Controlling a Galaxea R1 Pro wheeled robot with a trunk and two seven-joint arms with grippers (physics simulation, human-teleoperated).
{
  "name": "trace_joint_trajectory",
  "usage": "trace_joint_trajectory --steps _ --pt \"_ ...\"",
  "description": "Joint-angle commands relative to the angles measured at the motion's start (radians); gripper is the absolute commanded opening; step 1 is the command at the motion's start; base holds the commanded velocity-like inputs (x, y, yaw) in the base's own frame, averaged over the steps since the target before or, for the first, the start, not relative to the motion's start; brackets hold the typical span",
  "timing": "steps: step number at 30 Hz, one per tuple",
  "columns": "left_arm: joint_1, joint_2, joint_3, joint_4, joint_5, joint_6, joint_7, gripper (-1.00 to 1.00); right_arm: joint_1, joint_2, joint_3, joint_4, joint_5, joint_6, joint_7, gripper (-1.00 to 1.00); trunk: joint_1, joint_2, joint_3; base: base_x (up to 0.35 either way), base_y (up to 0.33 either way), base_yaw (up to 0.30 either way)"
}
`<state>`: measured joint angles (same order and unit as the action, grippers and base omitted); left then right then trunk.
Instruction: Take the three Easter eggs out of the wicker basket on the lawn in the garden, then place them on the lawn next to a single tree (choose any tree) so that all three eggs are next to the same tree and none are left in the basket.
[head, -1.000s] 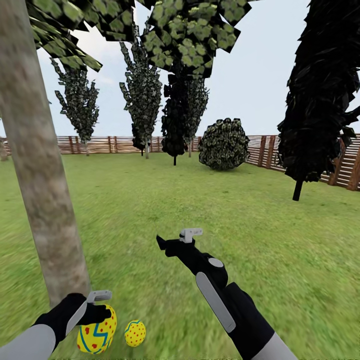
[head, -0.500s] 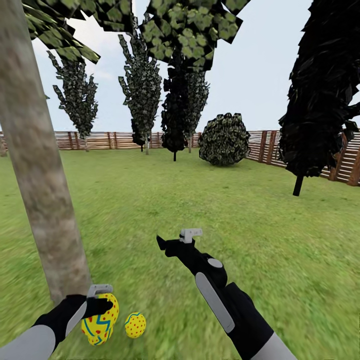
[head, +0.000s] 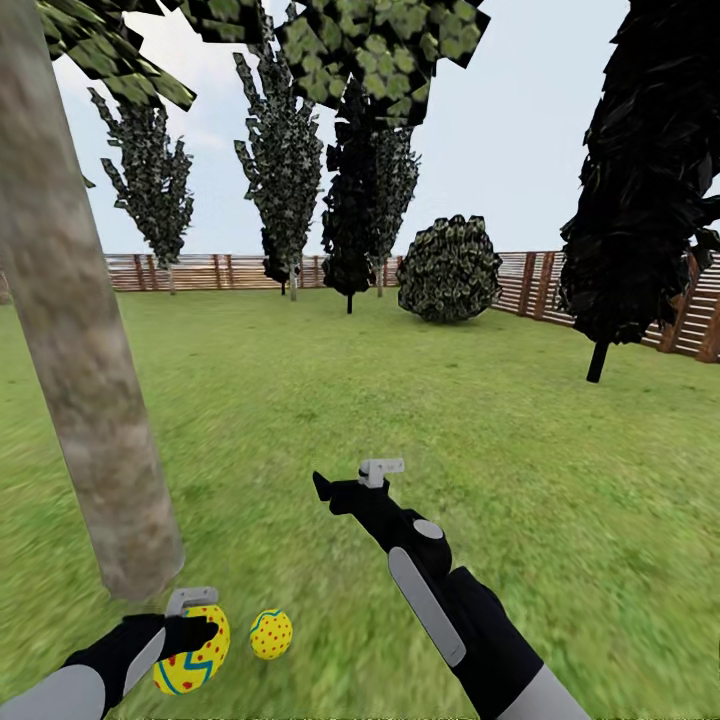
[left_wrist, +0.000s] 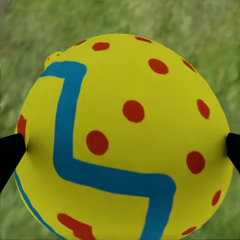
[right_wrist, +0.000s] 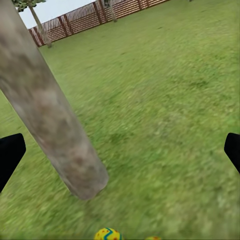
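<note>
Green grass of the lawn (head: 380, 400) across the whole head view, up to a brown slat fence (head: 200, 271) at the far side of the garden, with dark columnar trees (head: 350, 220) and a round bush (head: 449, 268) in front of it. At the left of this view, the thick mottled grey-tan trunk of the tree (head: 85, 350), leaning a little, foot on the grass. Low at the left, the left gripper (head: 195, 635) clamped on a big yellow egg (head: 190, 655) with red dots and a blue zigzag, just in front of the trunk's foot. Just beside it, on the grass, a second egg (head: 271, 634), apart from the first. In the middle, the right gripper (head: 350, 482) raised over the lawn, nothing between the fingers. In the left wrist view, the held egg (left_wrist: 125, 140) very close, a black fingertip (left_wrist: 10, 152) pressed on each side of it, blurred grass behind. In the right wrist view, the same trunk (right_wrist: 50, 115) slanting down to the lawn (right_wrist: 170, 100), two black fingertips (right_wrist: 10, 152) wide apart at the picture's edges, the fence (right_wrist: 95, 17) far behind. At the low edge of this view, the top of one patterned egg (right_wrist: 108, 234) and a small yellow sliver (right_wrist: 152, 238) beside it, too little of it to tell more.
</note>
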<state>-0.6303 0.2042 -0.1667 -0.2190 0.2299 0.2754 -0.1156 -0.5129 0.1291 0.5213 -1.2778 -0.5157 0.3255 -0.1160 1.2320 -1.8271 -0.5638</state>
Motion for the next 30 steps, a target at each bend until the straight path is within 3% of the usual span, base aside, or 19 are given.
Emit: trace_joint_trajectory --steps 1,8,13,30 --pt "-0.001 0.001 -0.008 -0.001 0.010 -0.001 0.001 -1.00 -0.001 0.000 0.002 -0.002 -0.010 0.003 -0.009 1.00 0.004 -0.008 -0.006 0.000 0.000 0.000" --pt "0.000 -0.037 -0.008 0.001 0.009 -0.075 0.001 -1.00 -0.001 0.000 0.002 -0.002 -0.010 0.004 -0.008 1.00 0.031 -0.057 -0.039 0.000 0.000 0.000" --pt "0.000 -0.040 -0.008 0.003 0.008 -0.123 0.001 -1.00 -0.001 0.000 0.002 -0.002 -0.010 0.004 -0.008 1.00 0.050 -0.092 -0.063 0.000 0.000 0.000" --pt "0.000 -0.042 -0.008 0.004 0.008 -0.182 0.001 -1.00 -0.001 0.000 0.003 -0.002 -0.012 0.004 -0.008 1.00 0.115 -0.211 -0.144 0.000 0.000 0.000"
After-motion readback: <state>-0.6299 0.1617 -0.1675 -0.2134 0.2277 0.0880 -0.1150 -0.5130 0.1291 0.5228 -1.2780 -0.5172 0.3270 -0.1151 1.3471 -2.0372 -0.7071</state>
